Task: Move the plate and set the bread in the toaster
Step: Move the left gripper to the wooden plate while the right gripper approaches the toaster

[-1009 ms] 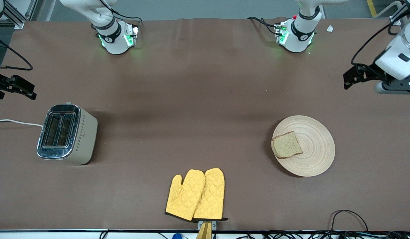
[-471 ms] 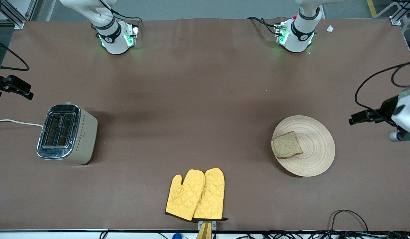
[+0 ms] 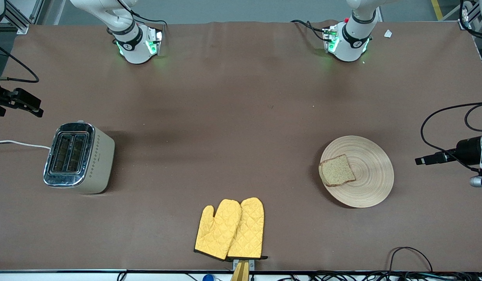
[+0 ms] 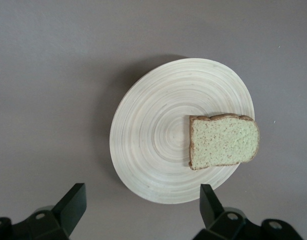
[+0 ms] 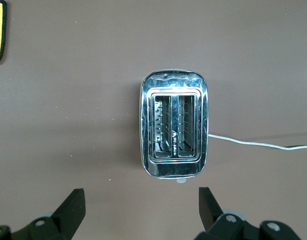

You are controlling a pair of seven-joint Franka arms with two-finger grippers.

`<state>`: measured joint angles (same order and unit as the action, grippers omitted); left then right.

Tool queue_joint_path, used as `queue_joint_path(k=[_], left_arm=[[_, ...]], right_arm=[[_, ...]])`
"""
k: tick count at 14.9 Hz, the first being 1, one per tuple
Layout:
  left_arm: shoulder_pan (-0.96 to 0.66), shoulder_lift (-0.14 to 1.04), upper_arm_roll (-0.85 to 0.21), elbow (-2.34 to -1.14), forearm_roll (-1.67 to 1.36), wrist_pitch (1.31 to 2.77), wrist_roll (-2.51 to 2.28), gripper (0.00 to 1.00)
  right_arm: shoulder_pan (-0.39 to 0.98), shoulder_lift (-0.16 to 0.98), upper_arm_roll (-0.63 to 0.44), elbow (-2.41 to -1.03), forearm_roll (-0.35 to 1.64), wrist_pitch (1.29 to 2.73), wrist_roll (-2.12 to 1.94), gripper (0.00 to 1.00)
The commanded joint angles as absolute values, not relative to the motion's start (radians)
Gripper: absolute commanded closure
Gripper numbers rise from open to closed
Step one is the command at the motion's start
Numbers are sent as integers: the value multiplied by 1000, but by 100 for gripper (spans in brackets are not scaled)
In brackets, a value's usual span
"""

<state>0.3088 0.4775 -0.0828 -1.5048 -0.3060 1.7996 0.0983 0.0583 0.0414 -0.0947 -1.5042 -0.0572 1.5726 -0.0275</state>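
The round, pale wooden plate with ring grain lies flat on the brown tabletop toward the left arm's end, and the square slice of brown wholegrain bread rests on the part of it toward the right arm's end. The left gripper hangs over the tabletop just beside the plate's rim, its fingers spread wide and holding nothing. To move the plate well, it should probably come down over the bare rim, away from the bread, pinch the thin edge squarely, and keep the plate level so the slice does not slide off.

The right gripper waits over the tabletop beside the boxy cream toaster with the chrome top, fingers wide apart and empty; both slots look clear. A pair of yellow quilted oven mitts lies nearer the front camera.
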Motion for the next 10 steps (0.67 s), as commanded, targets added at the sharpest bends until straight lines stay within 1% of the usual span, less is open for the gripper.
queue_joint_path(k=[1,3,4,6,8,10], left_arm=[[366,550,-89,-1476,-377,1798,205,0],[403,601,-87,-1476,-446,1802,299,0],[432,629,-89,-1476,-487,1810,333,0],[440,655,-87,-1476,-505,1828,399,0],[457,698,-89,-1476,-512,1836,475,2],[468,738,-89,-1476,-560,1836,553,5]], right_arm=[[93,18,-90,-1522,7,1581,-17,0],[103,20,-91,-1522,160,1582,-18,0],[104,26,-91,-1528,205,1583,-20,0],[109,50,-89,-1523,263,1585,-29,0],[106,77,-92,-1525,433,1586,-29,0],[127,77,-92,-1520,449,1591,-9,0]])
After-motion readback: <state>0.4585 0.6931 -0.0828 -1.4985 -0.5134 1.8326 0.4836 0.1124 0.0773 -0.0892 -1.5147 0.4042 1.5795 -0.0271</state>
